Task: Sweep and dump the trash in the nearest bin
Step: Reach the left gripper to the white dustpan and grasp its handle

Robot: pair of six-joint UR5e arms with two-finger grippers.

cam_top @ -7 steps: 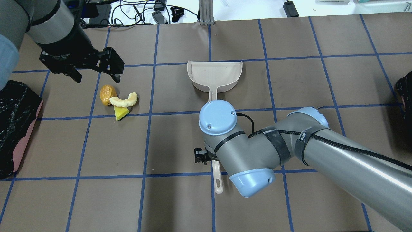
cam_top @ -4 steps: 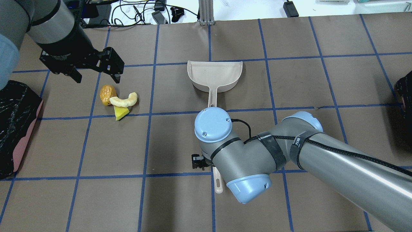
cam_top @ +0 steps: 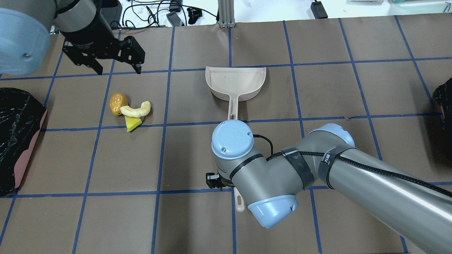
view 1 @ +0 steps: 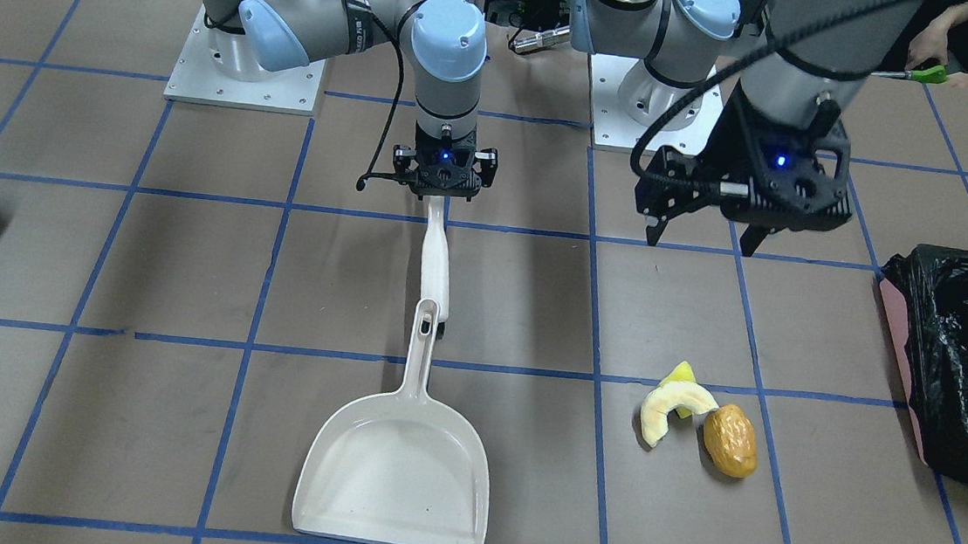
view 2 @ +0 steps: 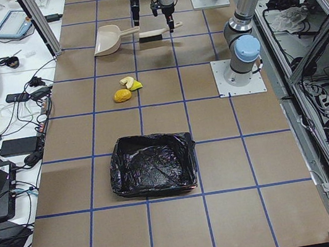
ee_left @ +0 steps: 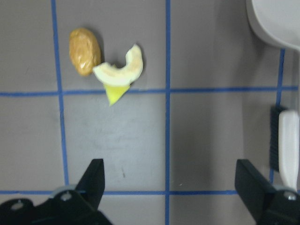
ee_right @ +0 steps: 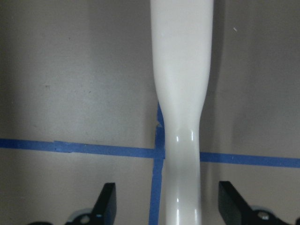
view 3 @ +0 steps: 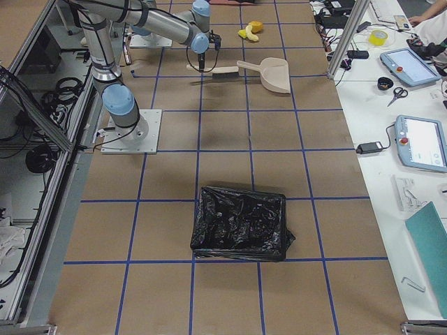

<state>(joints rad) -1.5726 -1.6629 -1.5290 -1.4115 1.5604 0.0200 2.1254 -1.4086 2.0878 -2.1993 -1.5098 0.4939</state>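
Left claw [cam_top: 119, 70] hangs released, the trash [cam_top: 130, 111] clustered on the tabletop [cam_top: 317, 88] at its 6 o'clock, the bin [cam_top: 24, 155] at the trash's 9 o'clock. Right claw [view 1: 443, 189], released, straddles the white brush handle [view 1: 436, 255] without touching.

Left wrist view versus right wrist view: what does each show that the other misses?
Only left wrist: the trash, three pieces lying together, a corner of the dustpan, the brush with its bristles showing, and the open left gripper. Only right wrist: the open right gripper straddling the handle without touching it. Both: the brush and the table with blue tape lines.
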